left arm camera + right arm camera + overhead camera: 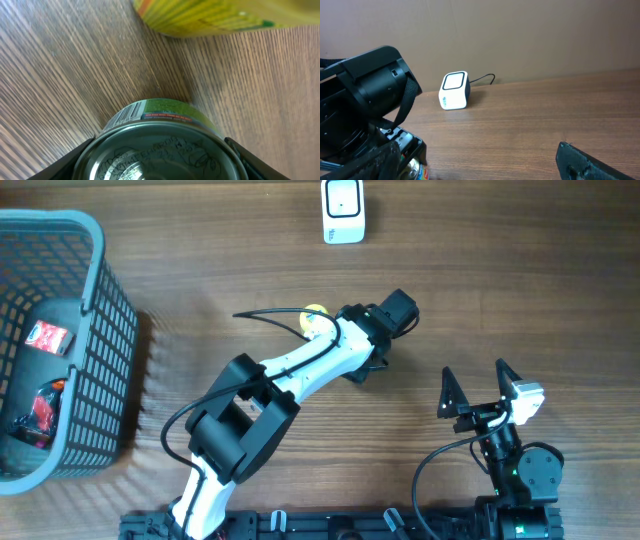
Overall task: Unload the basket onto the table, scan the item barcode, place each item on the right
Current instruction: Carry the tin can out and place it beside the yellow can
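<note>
The left gripper (159, 165) is opening around the upright can (165, 112). The scanner (343, 210) sits at 12 o'clock from the can, and this arm is the nearer one. The right gripper (470, 392) is wide open, holding nothing

On the left wrist camera the can (160, 145) runs off the bottom edge and a blurred yellow-green thing (220, 15) off the top. Overhead, my left arm (300, 367) hides the can; I see only a sliver of the yellow-green thing (314, 313).
</note>
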Action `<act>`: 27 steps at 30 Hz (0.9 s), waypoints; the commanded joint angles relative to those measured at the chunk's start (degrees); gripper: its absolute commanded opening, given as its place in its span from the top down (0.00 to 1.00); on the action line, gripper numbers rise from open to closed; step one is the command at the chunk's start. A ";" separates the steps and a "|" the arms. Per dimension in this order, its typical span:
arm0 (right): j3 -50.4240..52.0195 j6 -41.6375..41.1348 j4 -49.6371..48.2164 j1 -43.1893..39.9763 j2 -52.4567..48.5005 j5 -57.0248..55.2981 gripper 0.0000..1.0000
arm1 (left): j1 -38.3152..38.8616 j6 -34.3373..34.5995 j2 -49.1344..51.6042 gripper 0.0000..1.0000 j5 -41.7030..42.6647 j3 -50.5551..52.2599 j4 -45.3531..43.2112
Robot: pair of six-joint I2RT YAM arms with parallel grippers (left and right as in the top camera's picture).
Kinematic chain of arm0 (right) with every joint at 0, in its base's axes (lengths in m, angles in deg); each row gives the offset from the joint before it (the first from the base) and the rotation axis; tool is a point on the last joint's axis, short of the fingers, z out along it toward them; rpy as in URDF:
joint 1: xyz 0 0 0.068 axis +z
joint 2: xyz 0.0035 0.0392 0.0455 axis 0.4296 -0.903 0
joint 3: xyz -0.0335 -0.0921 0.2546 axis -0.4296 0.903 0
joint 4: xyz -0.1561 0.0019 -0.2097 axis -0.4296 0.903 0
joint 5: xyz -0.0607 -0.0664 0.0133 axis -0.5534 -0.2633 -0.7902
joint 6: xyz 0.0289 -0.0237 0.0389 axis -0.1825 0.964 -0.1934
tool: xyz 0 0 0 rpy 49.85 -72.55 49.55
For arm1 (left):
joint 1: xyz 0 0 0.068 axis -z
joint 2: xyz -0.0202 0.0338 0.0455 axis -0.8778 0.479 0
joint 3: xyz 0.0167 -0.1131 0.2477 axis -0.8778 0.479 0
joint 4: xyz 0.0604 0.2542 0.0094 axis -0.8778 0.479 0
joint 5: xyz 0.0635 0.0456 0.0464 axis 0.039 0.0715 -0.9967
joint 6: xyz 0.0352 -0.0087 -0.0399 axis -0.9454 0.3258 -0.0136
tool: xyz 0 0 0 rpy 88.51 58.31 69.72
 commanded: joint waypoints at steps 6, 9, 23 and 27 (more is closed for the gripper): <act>0.07 -0.39 -0.26 0.20 0.35 -0.37 0.00 | -2.86 17.68 1.27 0.34 5.68 -0.17 -1.75; 0.07 -0.42 -0.26 0.20 0.35 -0.37 0.00 | -3.65 17.68 2.91 0.26 8.50 -0.17 -3.23; 0.07 -0.42 -0.26 0.20 0.35 -0.37 0.00 | -1.97 8.44 -2.01 0.00 5.88 -0.20 -0.13; 0.07 -0.39 -0.26 0.20 0.35 -0.39 0.00 | 0.46 6.75 -11.61 0.00 -5.29 -0.20 2.47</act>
